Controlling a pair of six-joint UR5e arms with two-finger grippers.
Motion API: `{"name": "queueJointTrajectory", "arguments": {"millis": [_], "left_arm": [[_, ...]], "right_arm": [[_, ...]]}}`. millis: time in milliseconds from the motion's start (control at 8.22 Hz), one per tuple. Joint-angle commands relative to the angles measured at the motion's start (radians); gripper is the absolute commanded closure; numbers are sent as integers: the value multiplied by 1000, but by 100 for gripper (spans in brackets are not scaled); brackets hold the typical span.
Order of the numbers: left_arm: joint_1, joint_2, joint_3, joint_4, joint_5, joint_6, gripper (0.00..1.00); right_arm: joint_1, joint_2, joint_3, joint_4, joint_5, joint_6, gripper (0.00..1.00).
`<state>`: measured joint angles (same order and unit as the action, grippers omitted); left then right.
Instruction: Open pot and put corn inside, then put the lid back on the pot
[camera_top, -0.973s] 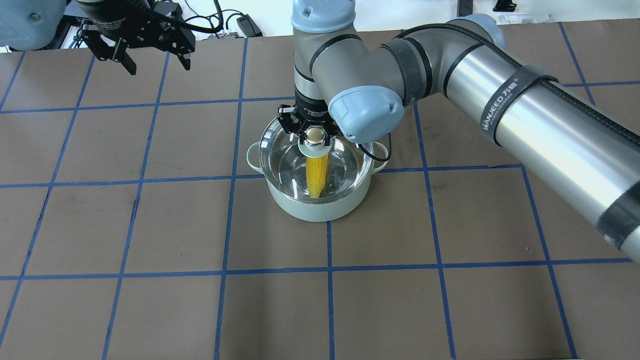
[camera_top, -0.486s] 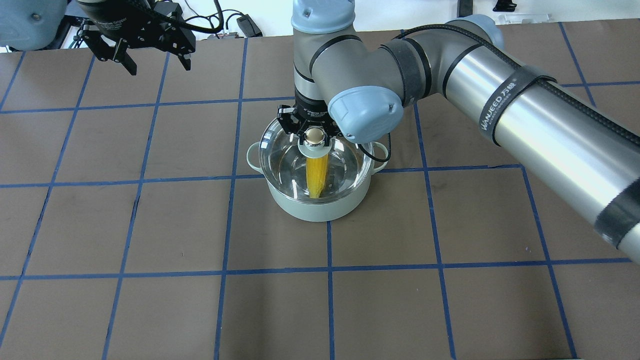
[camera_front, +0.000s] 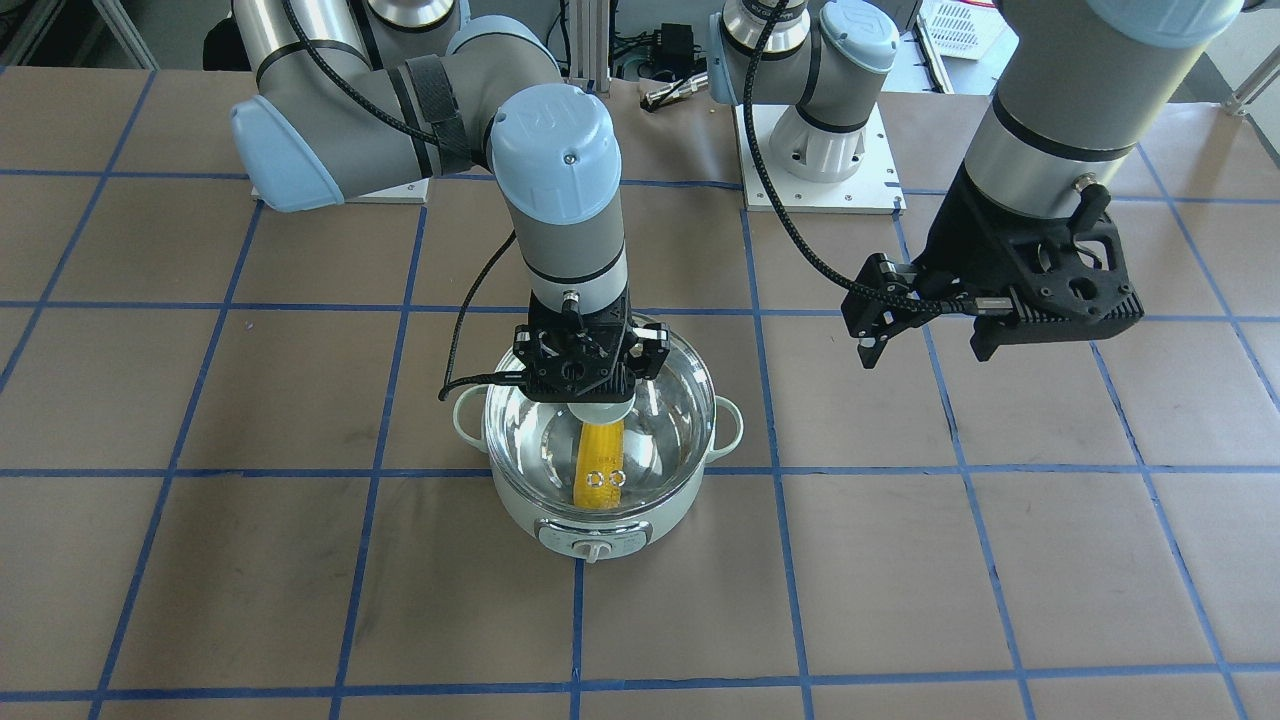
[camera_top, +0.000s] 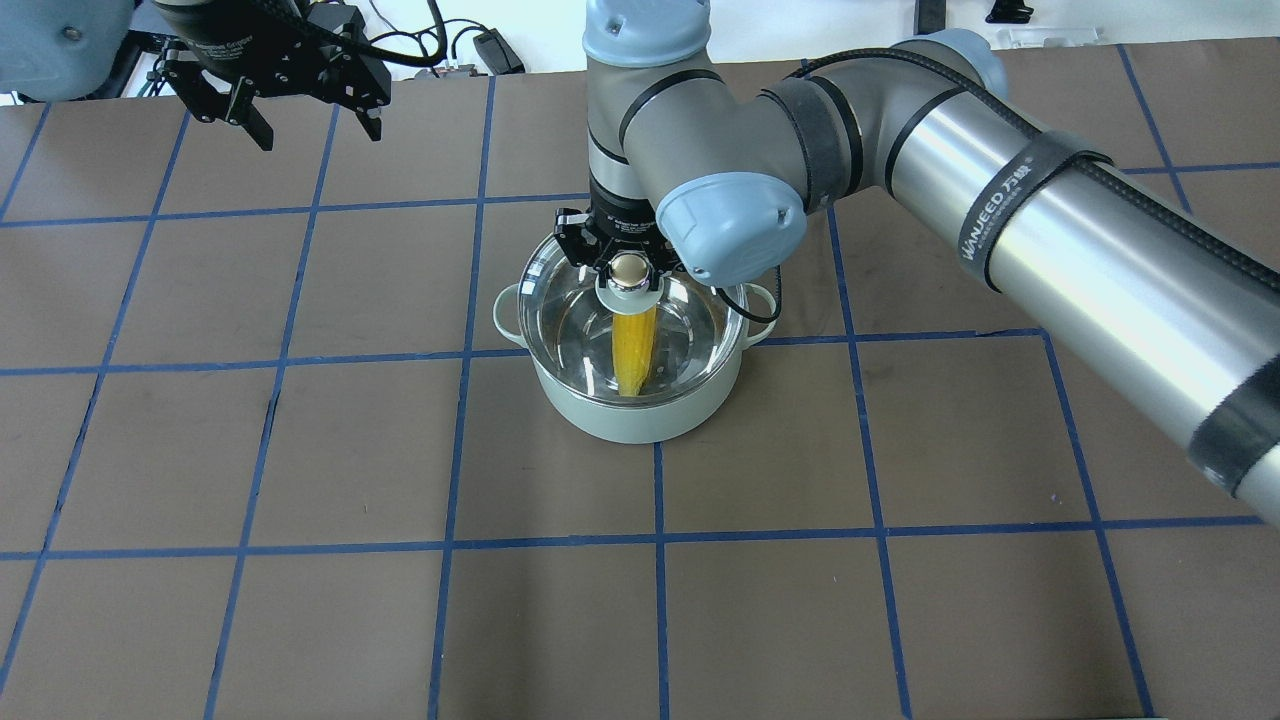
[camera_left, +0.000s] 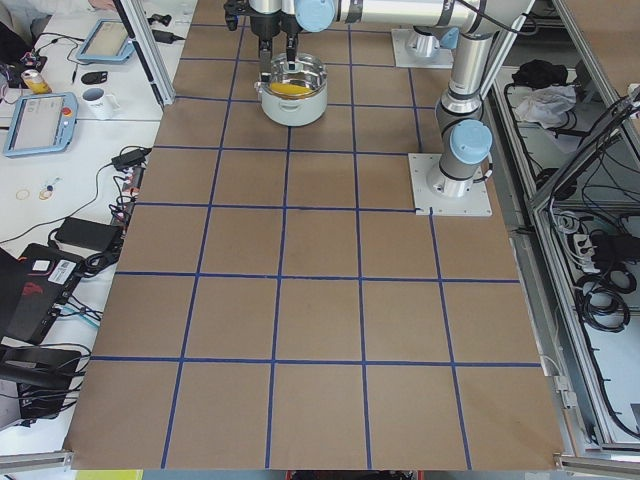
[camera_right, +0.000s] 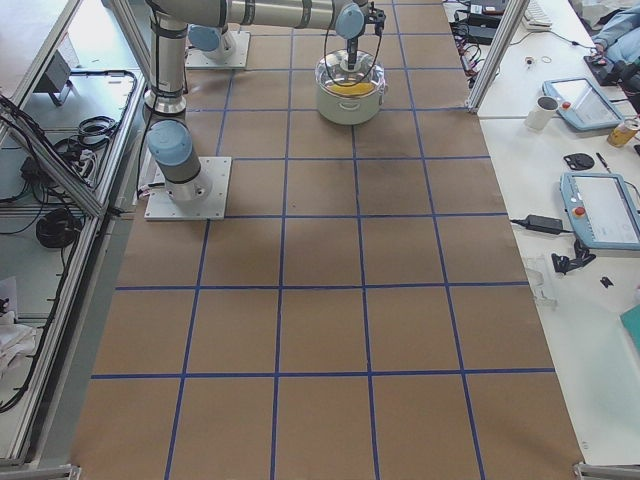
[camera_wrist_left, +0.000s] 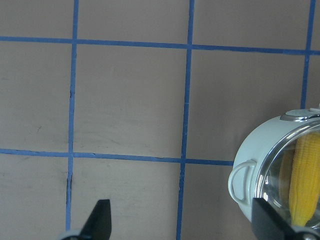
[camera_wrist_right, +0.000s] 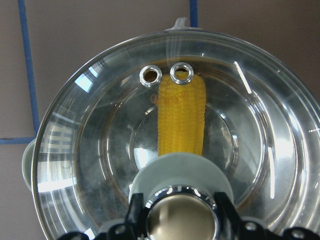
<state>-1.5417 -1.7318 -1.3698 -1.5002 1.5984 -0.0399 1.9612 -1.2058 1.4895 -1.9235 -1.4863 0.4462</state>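
At the far left, the left gripper (camera_top: 315, 125) hangs high over the bare surface (camera_top: 300, 450), well apart from the work, its jaws spread wide and empty. Towards the middle stands the pot (camera_top: 640, 420), with the corn (camera_top: 633, 355) lying inside across the steel bottom. The lid (camera_top: 570, 320) appears seated level on the rim. Reaching in from the right, the right gripper (camera_top: 627, 264) stands straight over the lid with its jaws closed against either side of the knob (camera_wrist_right: 182, 220).

The lid is stiff, clear glass: probably fairly light, but smooth, slippery and likely to chip or crack if knocked. The dome and edge offer no real purchase, so the knob is the sensible hold. Since the knob is a rounded ball, a grip low near its pale green base should slip least.
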Motion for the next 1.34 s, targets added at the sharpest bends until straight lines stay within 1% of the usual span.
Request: {"name": "queueJointTrajectory", "arguments": {"millis": [0,243,608,851,973,1095,1216], "left_arm": [[0,0,0,2,0,0,0],[0,0,0,0,-2,0,0],[-2,-2,0,2,-2,0,0],[-2,-2,0,0,0,0,0],[0,-3,0,0,0,0,0],[-2,-5,0,2,-1,0,0],[-2,-5,0,0,-2,0,0]], "right_arm": [[-1,0,0,-2,0,-1,43],[-1,0,0,-2,0,0,36],[-1,0,0,-2,0,2,32],[-15,-9,-6,-5,-6,-30,32],[-34,-18,-14,-3,-15,-71,30],[-69,-53,-15,12,-11,-79,25],[-96,-92,-12,67,-11,-131,25]]}}
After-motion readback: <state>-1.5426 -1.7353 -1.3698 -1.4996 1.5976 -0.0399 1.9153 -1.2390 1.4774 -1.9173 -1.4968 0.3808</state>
